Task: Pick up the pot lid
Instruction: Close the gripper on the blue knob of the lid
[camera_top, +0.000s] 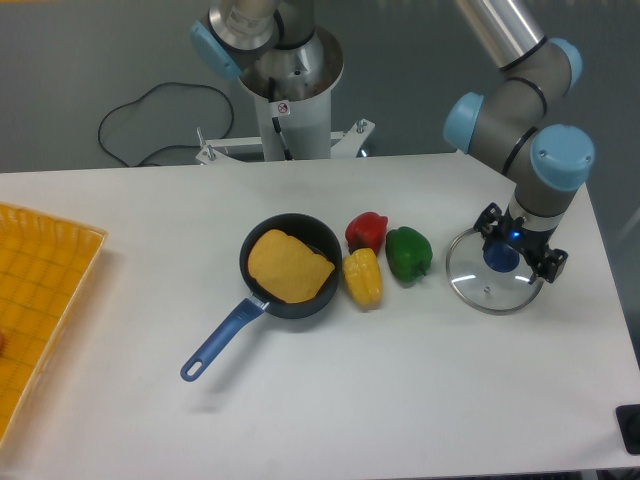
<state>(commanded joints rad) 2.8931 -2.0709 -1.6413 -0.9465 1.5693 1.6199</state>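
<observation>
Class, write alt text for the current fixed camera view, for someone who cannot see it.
A robot's open end effector is over a clear pot lid with a blue knob; red, green and yellow vegetables lie between the lid and a black, blue-handled pan holding something yellow.

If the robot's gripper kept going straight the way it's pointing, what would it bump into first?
Probably the pot lid: the open gripper points down at it, around its blue knob. This one view doesn't show how much gap is left.
</observation>
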